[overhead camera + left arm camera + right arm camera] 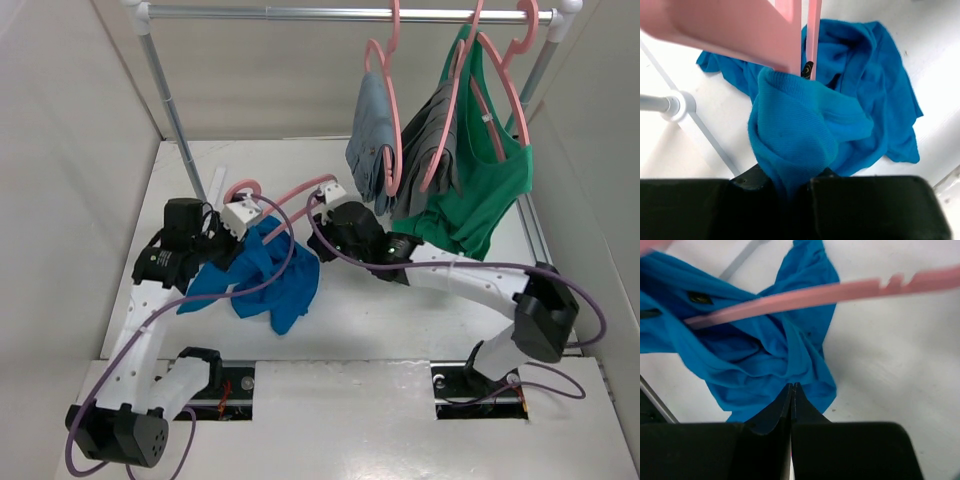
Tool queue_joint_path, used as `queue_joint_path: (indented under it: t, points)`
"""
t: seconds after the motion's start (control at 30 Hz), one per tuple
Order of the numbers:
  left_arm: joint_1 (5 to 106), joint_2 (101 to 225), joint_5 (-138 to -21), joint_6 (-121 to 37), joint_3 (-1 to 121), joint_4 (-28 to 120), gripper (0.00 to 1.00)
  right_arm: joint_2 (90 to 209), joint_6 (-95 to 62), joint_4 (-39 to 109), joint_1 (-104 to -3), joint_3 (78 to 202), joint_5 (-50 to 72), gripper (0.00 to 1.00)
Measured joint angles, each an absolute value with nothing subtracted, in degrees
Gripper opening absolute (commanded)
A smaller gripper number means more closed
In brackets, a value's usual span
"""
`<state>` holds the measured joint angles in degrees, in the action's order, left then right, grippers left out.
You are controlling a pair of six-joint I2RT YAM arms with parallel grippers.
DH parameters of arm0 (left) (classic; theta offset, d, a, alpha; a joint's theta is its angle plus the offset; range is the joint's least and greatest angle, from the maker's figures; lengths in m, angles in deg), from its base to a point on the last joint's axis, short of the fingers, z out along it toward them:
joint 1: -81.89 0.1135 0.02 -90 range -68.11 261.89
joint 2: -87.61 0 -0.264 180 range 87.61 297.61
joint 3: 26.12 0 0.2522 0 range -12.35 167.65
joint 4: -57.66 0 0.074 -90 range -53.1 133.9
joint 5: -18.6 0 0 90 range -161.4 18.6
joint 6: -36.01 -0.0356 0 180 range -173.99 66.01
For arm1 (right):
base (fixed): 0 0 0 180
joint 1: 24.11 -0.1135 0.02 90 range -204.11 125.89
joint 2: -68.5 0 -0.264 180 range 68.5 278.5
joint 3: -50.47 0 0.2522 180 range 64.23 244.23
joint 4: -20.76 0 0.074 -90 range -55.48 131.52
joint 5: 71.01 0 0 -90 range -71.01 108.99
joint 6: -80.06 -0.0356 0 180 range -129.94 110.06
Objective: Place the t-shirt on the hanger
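Note:
The blue t-shirt (265, 275) lies bunched on the white table between the two arms. My left gripper (243, 225) is shut on a fold of its cloth (805, 125), which rises out of the jaws (792, 182). The pink hanger (295, 195) stretches from its hook near the left gripper towards the right gripper. In the left wrist view the hanger (740, 30) runs down into the cloth. My right gripper (325, 205) is shut, tips together (791, 386) over the t-shirt (755, 355), with nothing seen between them. The hanger's bar (815, 295) crosses beyond the tips.
A silver rail (350, 14) spans the back, with an upright post (175, 120) at the left whose foot (677, 105) is near the left gripper. Two grey garments (372, 130) (440, 140) and a green tank top (490, 190) hang from it on pink hangers, just behind the right gripper.

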<state>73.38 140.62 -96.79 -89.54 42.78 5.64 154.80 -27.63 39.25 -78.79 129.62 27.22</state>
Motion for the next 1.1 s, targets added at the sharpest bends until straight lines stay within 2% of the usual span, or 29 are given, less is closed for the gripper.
queue_joint_path:
  t: [0.03, 0.07, 0.1, 0.2, 0.57, 0.73, 0.87, 0.97, 1.07, 1.1]
  points:
    - [73.38, 140.36, -96.28, -88.10, 42.74, 6.01, 0.00, 156.42, -28.44, 39.32, -78.79, 130.51, 26.65, 0.03]
    - [73.38, 140.01, -96.02, -86.99, 42.74, 6.25, 0.00, 158.17, -29.49, 39.27, -78.79, 131.41, 25.97, 0.27]
    - [73.38, 139.64, -95.80, -86.09, 42.74, 6.47, 0.00, 160.05, -30.65, 39.23, -78.81, 132.37, 25.18, 0.39]
    - [73.38, 138.41, -95.67, -84.12, 42.71, 7.26, 0.00, 163.98, -33.25, 39.21, -78.96, 134.34, 23.96, 0.52]
    - [73.38, 137.69, -95.78, -82.51, 40.79, 9.27, 0.00, 173.88, -42.89, 39.03, -79.07, 139.69, 22.82, 0.48]
    - [73.38, 137.69, -95.41, -81.70, 40.79, 10.91, 0.00, 175.15, -45.43, 41.81, -79.07, 140.31, 23.59, 0.58]
    - [73.38, 137.69, -95.30, -81.00, 40.79, 11.92, 0.00, 175.15, -46.43, 44.80, -79.07, 140.35, 24.81, 0.58]
    - [73.38, 137.91, -95.58, -80.58, 40.79, 12.55, 0.00, 175.15, -47.09, 45.04, -79.07, 140.33, 25.05, 0.52]
    - [73.38, 138.35, -96.26, -80.41, 40.79, 12.99, 0.00, 175.26, -47.50, 44.26, -79.07, 140.35, 25.25, 0.40]
    - [73.38, 138.43, -96.50, -80.39, 40.79, 13.03, 0.00, 175.39, -47.55, 43.95, -79.09, 140.37, 25.62, 0.25]
